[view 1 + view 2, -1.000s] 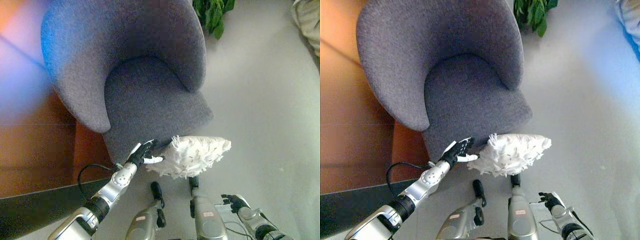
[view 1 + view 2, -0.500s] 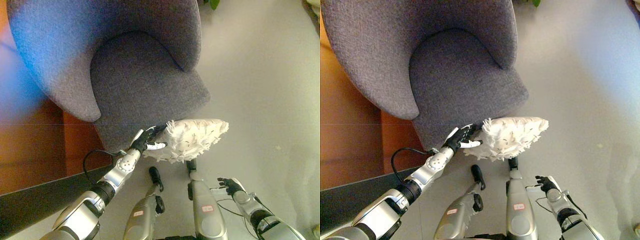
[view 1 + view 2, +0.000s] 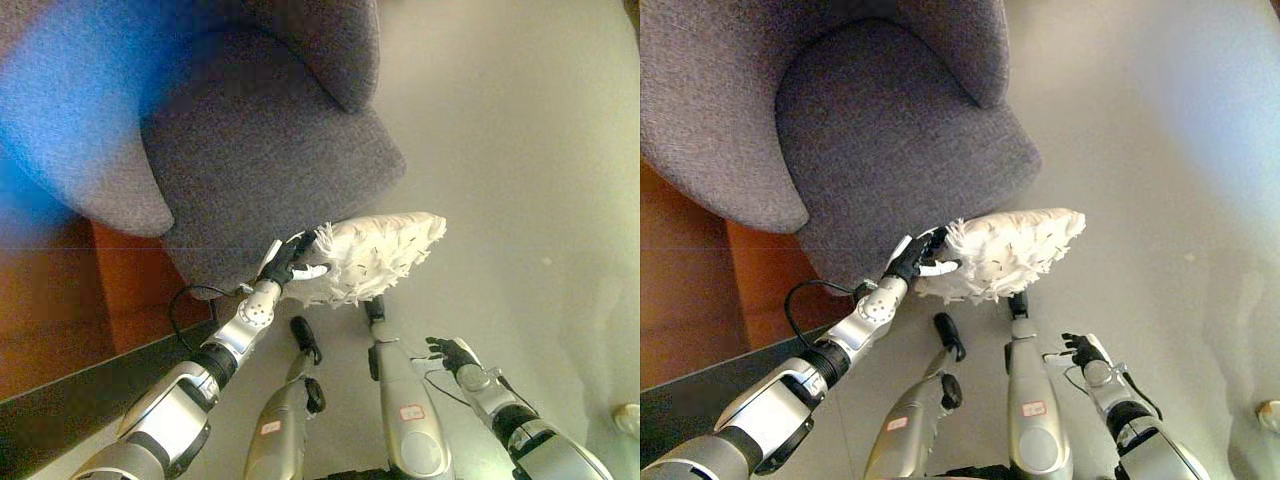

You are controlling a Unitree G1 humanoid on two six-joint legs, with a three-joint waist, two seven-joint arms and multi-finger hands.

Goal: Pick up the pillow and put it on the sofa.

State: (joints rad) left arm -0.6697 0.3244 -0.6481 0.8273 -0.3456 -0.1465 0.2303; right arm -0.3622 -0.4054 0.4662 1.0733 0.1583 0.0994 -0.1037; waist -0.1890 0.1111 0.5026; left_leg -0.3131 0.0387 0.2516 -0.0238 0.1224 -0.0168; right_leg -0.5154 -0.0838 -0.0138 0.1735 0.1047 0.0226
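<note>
A white fluffy pillow [image 3: 372, 255] rests on the floor against the front of the seat of a grey round sofa chair [image 3: 260, 140]. My left hand [image 3: 288, 262] is open at the pillow's left end, just before the seat's front edge. The same shows in the right eye view, with the pillow [image 3: 1010, 250] and my left hand [image 3: 916, 258]. My right hand [image 3: 452, 354] is low at the lower right, empty, fingers spread, away from the pillow.
The floor [image 3: 520, 180] to the right of the chair is pale grey. An orange-brown floor strip [image 3: 60, 300] and a dark edge [image 3: 60, 420] lie to the left. A small pale object [image 3: 630, 420] sits at the lower right edge.
The view has shifted so the chair sits higher and nearer. My left hand has moved slightly down at the pillow. My right hand stays low.
</note>
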